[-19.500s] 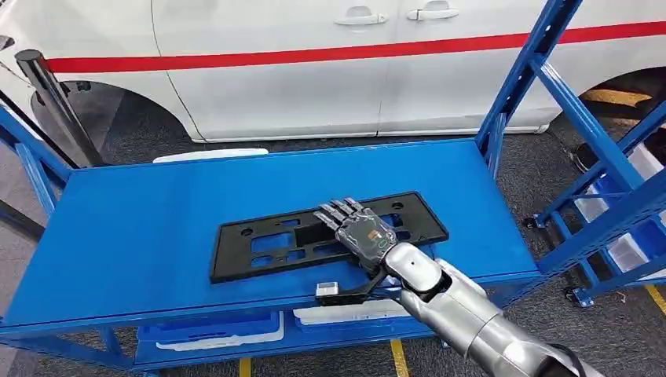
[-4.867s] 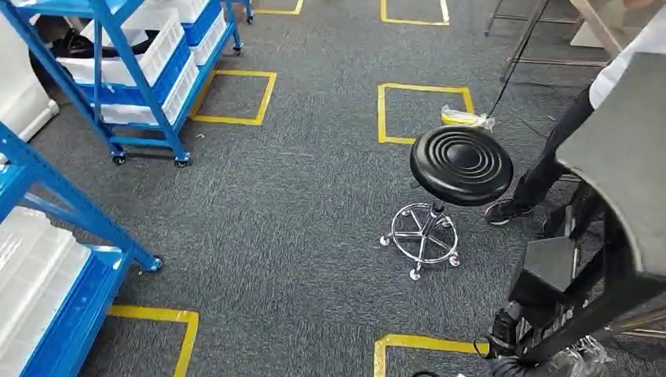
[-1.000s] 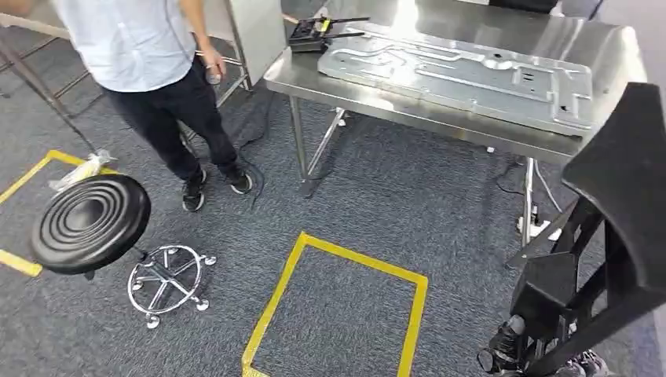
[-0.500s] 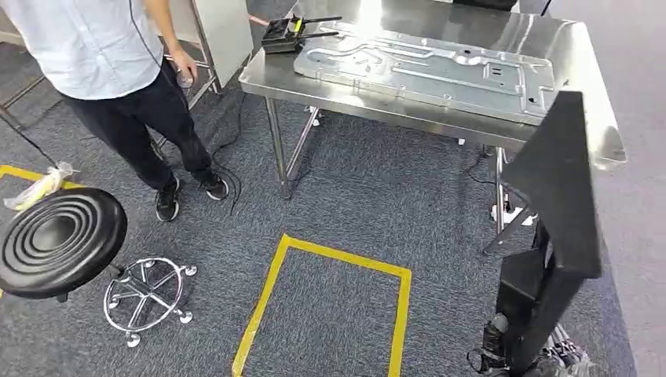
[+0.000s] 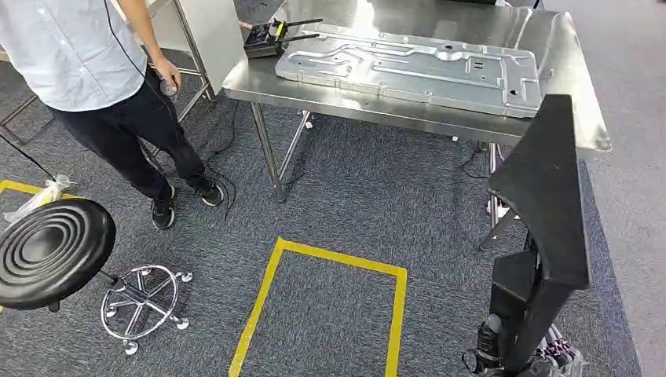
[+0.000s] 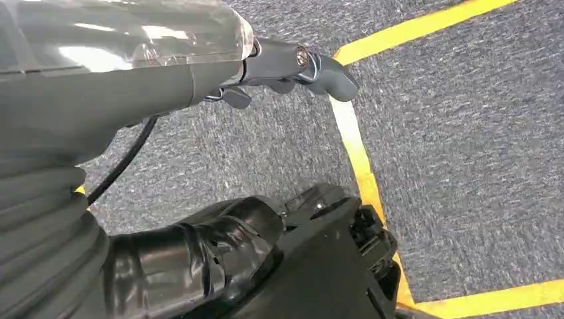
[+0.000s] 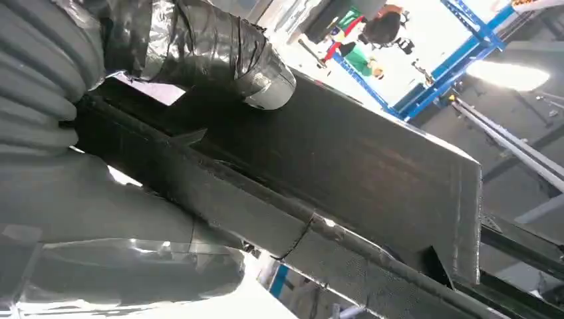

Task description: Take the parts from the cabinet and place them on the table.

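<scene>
- The black plastic part (image 5: pixel 546 228) is carried upright at the robot's right, its long axis near vertical, clasped by the right hand (image 7: pixel 120 113).
- The steel table (image 5: pixel 577 86) lies ahead, beyond the part; its near right corner is closest.
- A grey stamped metal panel (image 5: pixel 408 67) and a black router (image 5: pixel 263 43) lie on the table.
- The left hand (image 6: pixel 292 63) hangs empty over the carpet, fingers loosely apart.

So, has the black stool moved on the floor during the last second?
No. The stool stands beside the same plastic bag and yellow floor tape as before. The whole picture shifted because the camera turned.
</scene>
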